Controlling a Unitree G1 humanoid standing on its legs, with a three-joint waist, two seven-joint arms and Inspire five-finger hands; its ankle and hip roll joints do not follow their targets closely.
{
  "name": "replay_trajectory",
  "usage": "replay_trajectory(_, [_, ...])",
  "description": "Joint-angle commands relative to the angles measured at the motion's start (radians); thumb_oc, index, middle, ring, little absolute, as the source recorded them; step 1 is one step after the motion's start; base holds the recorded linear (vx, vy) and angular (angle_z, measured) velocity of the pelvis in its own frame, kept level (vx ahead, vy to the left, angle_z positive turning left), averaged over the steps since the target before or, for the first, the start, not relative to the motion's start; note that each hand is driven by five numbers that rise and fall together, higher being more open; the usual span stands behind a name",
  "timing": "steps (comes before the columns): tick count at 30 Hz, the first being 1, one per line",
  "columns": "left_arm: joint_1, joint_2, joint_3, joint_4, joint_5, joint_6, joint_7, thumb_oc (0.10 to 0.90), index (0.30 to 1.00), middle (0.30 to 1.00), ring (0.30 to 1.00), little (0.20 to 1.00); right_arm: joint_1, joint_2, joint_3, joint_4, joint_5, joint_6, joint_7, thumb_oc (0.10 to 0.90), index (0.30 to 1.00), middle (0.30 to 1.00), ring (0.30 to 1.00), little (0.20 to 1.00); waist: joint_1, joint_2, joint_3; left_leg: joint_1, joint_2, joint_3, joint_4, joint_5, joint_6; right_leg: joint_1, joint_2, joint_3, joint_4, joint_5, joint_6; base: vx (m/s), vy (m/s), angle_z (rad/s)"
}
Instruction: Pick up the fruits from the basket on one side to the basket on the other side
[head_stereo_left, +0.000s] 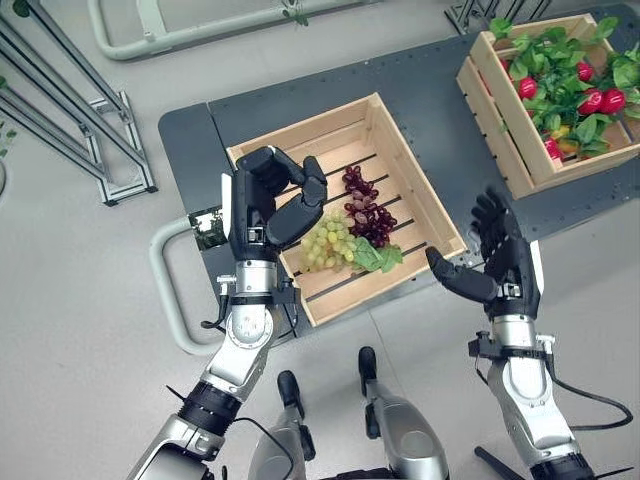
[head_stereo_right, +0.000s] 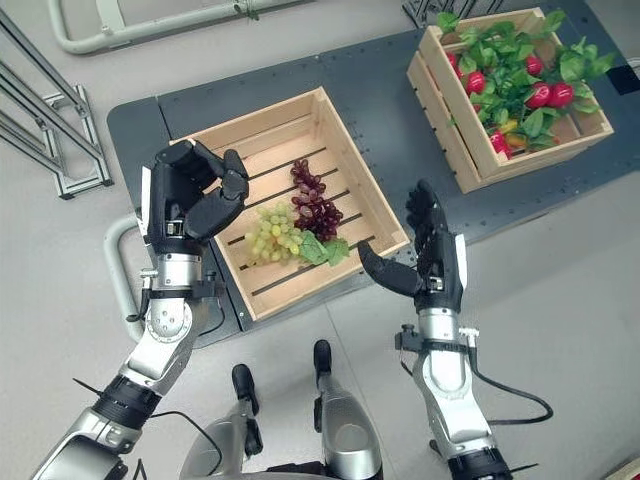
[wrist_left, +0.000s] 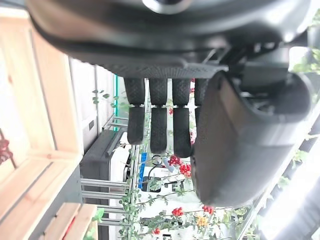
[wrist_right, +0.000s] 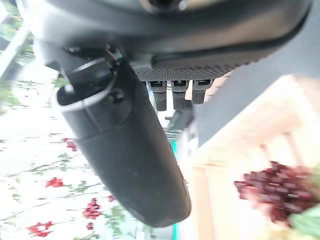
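- Left eye view: a dark table (head_stereo_left: 430, 110) carries two wooden crates. The near crate (head_stereo_left: 300, 135) sits about at the centre; the far crate (head_stereo_left: 495, 120) sits at the far right.
- Inside the near crate lie a bunch of green grapes (head_stereo_left: 328, 243) and, touching it on the far right side, a bunch of dark red grapes (head_stereo_left: 368, 208), with green leaves (head_stereo_left: 378, 257) at the near end.
- The far crate is packed with foliage and red fruits (head_stereo_left: 600, 100).
- The left hand (head_stereo_left: 275, 205) hovers over the near crate's left part, well above the green grapes. Its fingers (wrist_left: 159, 117) are partly curled with the thumb set apart, and nothing is held.
- The right hand (head_stereo_left: 505, 265) is poised outside the near crate's right wall, well apart from the fruit, fingers straight and spread, empty.
- The left hand is held still high over the crate, not reaching for the green grapes. The bunch would best be taken from above near its stem end, fingers and thumb closed gently round it, so that soft berries are not crushed or shed.
- A straight lift is advised before any sideways travel, so that the crate wall is cleared.
- No readable brand, label or writing is seen.
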Motion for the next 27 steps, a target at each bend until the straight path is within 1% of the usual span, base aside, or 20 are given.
replay_trajectory(1, [-0.040,-0.027,0.029,-0.030,0.050,-0.030,-0.050,0.400,0.300,0.300,0.300,0.300,0.016,-0.030,-0.021,-0.067,-0.013,-0.046,0.088,0.800,0.900,0.900,0.900,0.900,-0.004,0.021,-0.162,-0.050,-0.020,-0.033,0.001,-0.019,0.038,0.011,0.010,0.041,-0.002,-0.002,0.011,0.00,0.000,0.00])
replay_trajectory(2, [-0.040,-0.027,0.029,-0.031,0.051,-0.029,-0.049,0.400,0.300,0.300,0.300,0.300,0.016,-0.030,-0.021,-0.068,-0.013,-0.046,0.088,0.800,0.900,0.900,0.900,0.900,-0.004,0.021,-0.162,-0.050,-0.020,-0.032,0.001,-0.020,0.038,0.011,0.010,0.041,-0.003,-0.002,0.011,0.05,0.023,0.00])
replay_trajectory(3, [-0.037,-0.019,0.026,-0.036,0.084,0.019,-0.036,0.400,0.300,0.300,0.300,0.300,0.014,-0.027,-0.004,-0.066,-0.007,-0.015,0.101,0.800,0.900,0.900,0.900,0.900,-0.003,0.025,-0.166,-0.047,-0.018,-0.028,0.001,-0.020,0.039,0.012,0.009,0.040,0.001,-0.005,0.011,0.03,0.016,-0.01])
replay_trajectory(4, [-0.037,-0.014,0.026,-0.037,0.106,0.038,-0.023,0.599,0.599,0.599,0.599,0.599,0.014,-0.028,0.002,-0.061,0.007,-0.005,0.109,0.800,0.900,0.900,0.900,0.900,-0.002,0.027,-0.166,-0.046,-0.018,-0.027,0.001,-0.020,0.040,0.011,0.009,0.040,0.003,-0.007,0.010,0.04,0.019,-0.02])
replay_trajectory(5, [-0.036,-0.007,0.026,-0.036,0.116,0.051,-0.016,0.722,0.782,0.782,0.782,0.782,0.016,-0.025,0.008,-0.056,0.012,0.001,0.113,0.800,0.900,0.900,0.900,0.900,-0.002,0.029,-0.166,-0.046,-0.019,-0.025,0.001,-0.020,0.041,0.010,0.009,0.039,0.005,-0.007,0.010,0.00,0.000,0.00])
replay_trajectory(6, [-0.034,0.003,0.026,-0.031,0.155,0.082,0.004,0.767,0.851,0.851,0.851,0.851,0.020,-0.027,0.017,-0.044,0.027,0.002,0.119,0.800,0.900,0.900,0.900,0.900,-0.002,0.033,-0.163,-0.046,-0.019,-0.024,0.001,-0.019,0.041,0.007,0.009,0.039,0.012,-0.012,0.009,0.01,0.016,-0.03])
replay_trajectory(7, [-0.034,0.012,0.028,-0.027,0.193,0.101,0.021,0.800,0.900,0.900,0.900,0.900,0.020,-0.027,0.023,-0.035,0.033,0.003,0.121,0.800,0.900,0.900,0.900,0.900,-0.001,0.036,-0.161,-0.046,-0.019,-0.022,0.001,-0.018,0.042,0.005,0.008,0.037,0.015,-0.013,0.009,0.00,0.015,-0.04])
replay_trajectory(8, [-0.034,0.018,0.028,-0.028,0.201,0.106,0.026,0.800,0.900,0.900,0.900,0.900,0.020,-0.028,0.024,-0.031,0.040,0.004,0.122,0.800,0.900,0.900,0.900,0.900,-0.001,0.037,-0.159,-0.046,-0.019,-0.021,0.001,-0.018,0.042,0.004,0.007,0.036,0.017,-0.014,0.008,-0.01,0.022,-0.04])
replay_trajectory(9, [-0.034,0.038,0.027,-0.024,0.246,0.139,0.039,0.800,0.900,0.900,0.900,0.900,0.021,-0.030,0.031,-0.018,0.065,0.001,0.125,0.800,0.900,0.900,0.900,0.900,-0.002,0.042,-0.153,-0.046,-0.020,-0.019,0.001,-0.016,0.042,0.000,0.006,0.035,0.023,-0.018,0.008,0.00,0.000,0.00])
replay_trajectory(10, [-0.034,0.038,0.026,-0.024,0.247,0.139,0.039,0.800,0.900,0.900,0.900,0.900,0.021,-0.030,0.031,-0.017,0.066,0.000,0.126,0.800,0.900,0.900,0.900,0.900,-0.002,0.042,-0.153,-0.046,-0.020,-0.019,0.001,-0.016,0.042,0.000,0.006,0.035,0.023,-0.018,0.008,-0.01,0.036,0.00])
replay_trajectory(11, [-0.036,0.054,0.025,-0.017,0.271,0.131,0.055,0.800,0.900,0.900,0.900,0.900,0.024,-0.032,0.036,-0.003,0.090,0.002,0.126,0.800,0.900,0.900,0.900,0.900,-0.003,0.047,-0.148,-0.048,-0.021,-0.017,0.001,-0.014,0.042,-0.005,0.006,0.035,0.033,-0.024,0.007,-0.01,0.035,-0.01])
replay_trajectory(12, [-0.038,0.060,0.027,-0.015,0.307,0.138,0.066,0.800,0.900,0.900,0.900,0.900,0.024,-0.032,0.040,0.014,0.091,-0.003,0.131,0.800,0.900,0.900,0.900,0.900,-0.005,0.051,-0.144,-0.049,-0.021,-0.015,0.004,-0.013,0.041,-0.008,0.005,0.033,0.038,-0.026,0.007,-0.01,0.050,-0.01])
replay_trajectory(15, [-0.053,0.089,0.020,-0.016,0.363,0.169,0.098,0.800,0.900,0.900,0.900,0.900,0.030,-0.038,0.060,0.043,0.106,-0.004,0.135,0.800,0.900,0.900,0.900,0.900,-0.011,0.062,-0.131,-0.055,-0.022,-0.011,0.012,-0.012,0.040,-0.016,0.001,0.031,0.053,-0.035,0.005,-0.02,0.044,-0.02])
replay_trajectory(16, [-0.059,0.097,0.016,-0.015,0.403,0.191,0.104,0.800,0.900,0.900,0.900,0.900,0.032,-0.039,0.065,0.056,0.113,-0.009,0.143,0.800,0.900,0.900,0.900,0.900,-0.013,0.065,-0.127,-0.057,-0.023,-0.009,0.016,-0.013,0.039,-0.017,0.000,0.031,0.054,-0.036,0.005,-0.01,0.037,-0.02])
replay_trajectory(19, [-0.085,0.138,0.001,0.002,0.466,0.225,0.138,0.800,0.900,0.900,0.900,0.900,0.038,-0.052,0.078,0.088,0.138,-0.009,0.169,0.800,0.900,0.900,0.900,0.900,-0.021,0.075,-0.120,-0.058,-0.026,-0.011,0.016,-0.013,0.037,-0.016,-0.005,0.030,0.053,-0.037,0.006,0.00,0.024,-0.01])
replay_trajectory(20, [-0.099,0.153,-0.007,0.006,0.493,0.250,0.143,0.800,0.900,0.900,0.900,0.900,0.040,-0.054,0.087,0.097,0.146,-0.004,0.174,0.800,0.900,0.900,0.900,0.900,-0.023,0.079,-0.117,-0.059,-0.028,-0.012,0.015,-0.011,0.036,-0.016,-0.007,0.029,0.051,-0.036,0.006,0.00,0.000,0.00])
replay_trajectory(22, [-0.127,0.185,-0.027,0.024,0.559,0.273,0.166,0.800,0.900,0.900,0.900,0.900,0.039,-0.061,0.097,0.105,0.162,0.003,0.186,0.800,0.900,0.900,0.900,0.900,-0.031,0.085,-0.112,-0.063,-0.030,-0.008,0.014,-0.010,0.036,-0.025,-0.008,0.029,0.053,-0.035,0.007,-0.03,0.034,-0.01])
replay_trajectory(23, [-0.137,0.196,-0.035,0.025,0.569,0.285,0.171,0.800,0.900,0.900,0.900,0.900,0.039,-0.065,0.102,0.108,0.168,0.002,0.189,0.800,0.900,0.900,0.900,0.900,-0.033,0.087,-0.109,-0.066,-0.030,-0.007,0.016,-0.010,0.035,-0.029,-0.008,0.030,0.055,-0.037,0.007,-0.04,0.041,0.00])
replay_trajectory(25, [-0.183,0.223,-0.070,0.064,0.617,0.334,0.170,0.800,0.900,0.900,0.900,0.900,0.033,-0.077,0.119,0.123,0.180,-0.001,0.202,0.800,0.900,0.900,0.900,0.900,-0.045,0.092,-0.096,-0.082,-0.031,-0.004,0.029,-0.009,0.032,-0.045,-0.008,0.034,0.069,-0.039,0.005,-0.04,0.048,0.00])
replay_trajectory(27, [-0.215,0.245,-0.094,0.102,0.638,0.347,0.169,0.800,0.900,0.900,0.900,0.900,0.030,-0.083,0.127,0.142,0.179,-0.003,0.215,0.800,0.900,0.900,0.900,0.900,-0.052,0.096,-0.089,-0.091,-0.032,-0.001,0.035,-0.008,0.028,-0.051,-0.009,0.038,0.072,-0.040,0.004,-0.02,0.038,-0.02])
